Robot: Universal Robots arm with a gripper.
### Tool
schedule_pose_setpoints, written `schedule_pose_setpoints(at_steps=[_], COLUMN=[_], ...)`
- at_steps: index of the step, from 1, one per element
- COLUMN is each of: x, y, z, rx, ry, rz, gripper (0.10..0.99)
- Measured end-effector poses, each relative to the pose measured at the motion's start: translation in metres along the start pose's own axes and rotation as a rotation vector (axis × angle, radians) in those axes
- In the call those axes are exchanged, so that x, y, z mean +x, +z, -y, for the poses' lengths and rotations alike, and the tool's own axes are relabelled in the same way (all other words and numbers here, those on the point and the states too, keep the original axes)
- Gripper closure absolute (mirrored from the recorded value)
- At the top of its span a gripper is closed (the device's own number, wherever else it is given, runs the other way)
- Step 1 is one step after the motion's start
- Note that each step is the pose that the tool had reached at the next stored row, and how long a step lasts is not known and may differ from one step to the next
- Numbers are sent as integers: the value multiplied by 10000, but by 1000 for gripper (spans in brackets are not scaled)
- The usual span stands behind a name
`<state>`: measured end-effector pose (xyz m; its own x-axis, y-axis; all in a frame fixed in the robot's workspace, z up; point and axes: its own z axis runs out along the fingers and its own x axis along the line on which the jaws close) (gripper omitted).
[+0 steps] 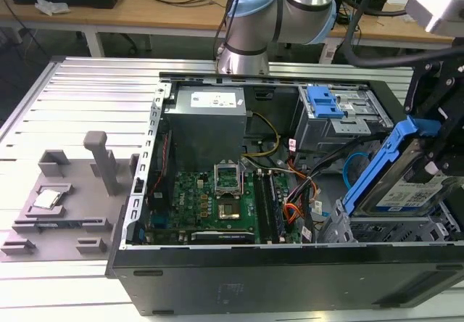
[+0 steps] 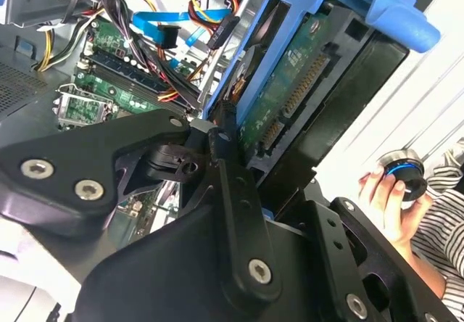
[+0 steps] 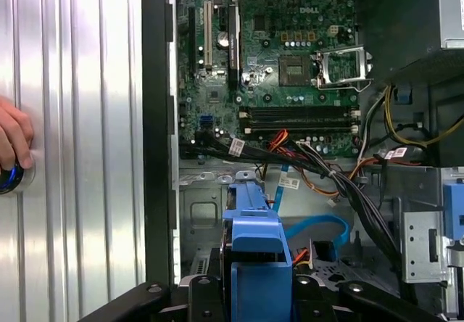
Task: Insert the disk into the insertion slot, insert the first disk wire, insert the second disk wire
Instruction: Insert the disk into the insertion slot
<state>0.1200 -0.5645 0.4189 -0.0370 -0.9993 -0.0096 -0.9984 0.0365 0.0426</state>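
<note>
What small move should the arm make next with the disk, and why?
Probably lower the raised end of the silver hard drive in its blue plastic carrier toward level. The end effector grips it, and it stands steeply tilted above the low grey perforated metal cage, not yet inside.

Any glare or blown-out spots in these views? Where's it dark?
Exterior view: light streaks the ribbed table, and the case front wall is dark. Second wrist view: the background beside the disk is blown white. First wrist view: strong sheen on the table.
</note>
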Motion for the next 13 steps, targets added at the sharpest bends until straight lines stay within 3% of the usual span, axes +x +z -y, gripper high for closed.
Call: schedule_pose_setpoints(at_steps=[4, 7, 13], x=[1, 2, 3], y=[52, 144, 254], z=[2, 6, 11], rx=[0, 0, 0], ry=[0, 0, 0], rz=[0, -1, 1], gripper=[729, 729, 729])
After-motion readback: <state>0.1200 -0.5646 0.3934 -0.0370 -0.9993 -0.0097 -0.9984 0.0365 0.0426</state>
